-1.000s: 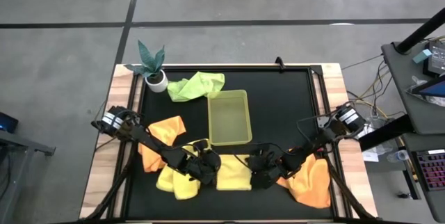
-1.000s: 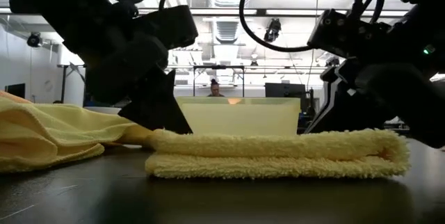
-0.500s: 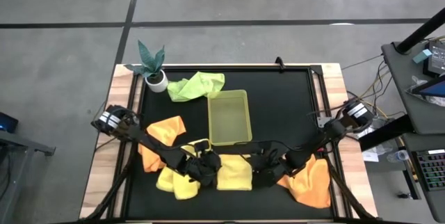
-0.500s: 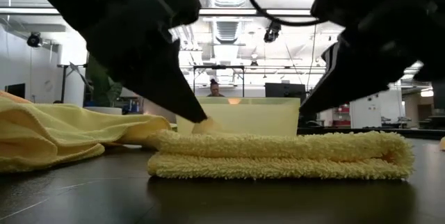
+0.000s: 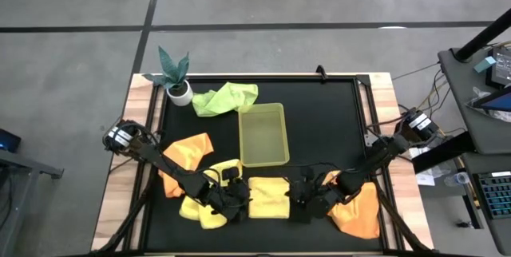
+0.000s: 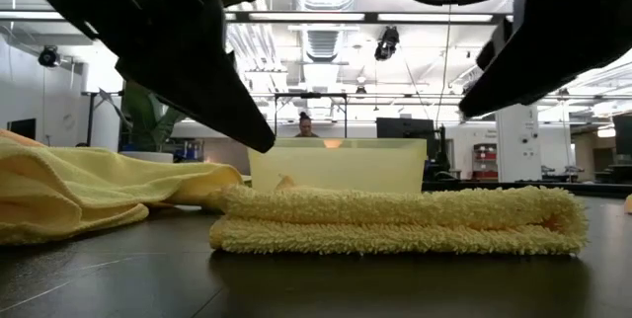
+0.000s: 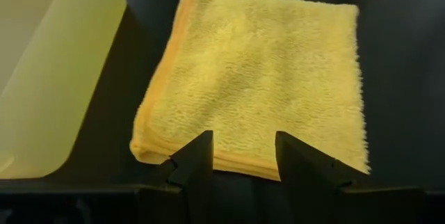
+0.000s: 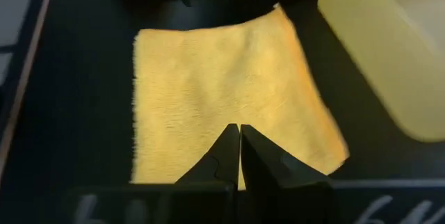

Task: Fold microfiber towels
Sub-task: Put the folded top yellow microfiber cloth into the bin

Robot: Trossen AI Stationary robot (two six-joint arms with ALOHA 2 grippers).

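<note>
A pale yellow microfiber towel [image 5: 269,197] lies folded flat on the black mat near the front edge; it also shows in the low view as a layered pad [image 6: 395,221]. My left gripper [image 7: 243,163] hovers open just off its left edge [image 5: 238,199], clear of the cloth. My right gripper [image 8: 240,146] hangs shut above its right edge [image 5: 300,201], also clear. A second pale yellow towel [image 5: 200,209] lies crumpled at the left. Two orange towels [image 5: 188,157] [image 5: 358,209] and a light green towel [image 5: 226,97] lie loose on the mat.
A yellow-green plastic tray [image 5: 263,135] stands just behind the folded towel. A small potted plant [image 5: 174,77] sits at the far left corner. Wooden rails edge the mat. A person shows far off in the room [image 6: 304,125].
Both grippers have risen off the folded yellow towel and drawn a little apart, the left toward the left and near edge, the right toward the right. The right gripper has rolled as it rose. The towel stays folded flat where it was.
</note>
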